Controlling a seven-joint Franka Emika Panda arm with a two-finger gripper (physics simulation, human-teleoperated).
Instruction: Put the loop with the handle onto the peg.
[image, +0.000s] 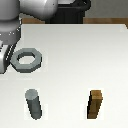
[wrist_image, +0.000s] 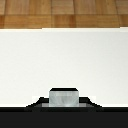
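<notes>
The loop with the handle (image: 27, 60) is a flat grey octagonal ring near the exterior view's left edge. Its handle points left and disappears under my gripper (image: 4, 59). In the wrist view the handle's grey stub (wrist_image: 63, 97) sits centred, with the dark jaws tight against both of its sides. The gripper looks shut on it. The peg (image: 34, 104), an upright dark grey cylinder, stands nearer the front of the table, well apart from the ring.
A brown wooden square-sided block (image: 95, 104) stands upright at the front right of the exterior view. The arm's body (image: 30, 10) looms over the back left. Wooden floor (wrist_image: 64, 12) lies beyond the table's far edge.
</notes>
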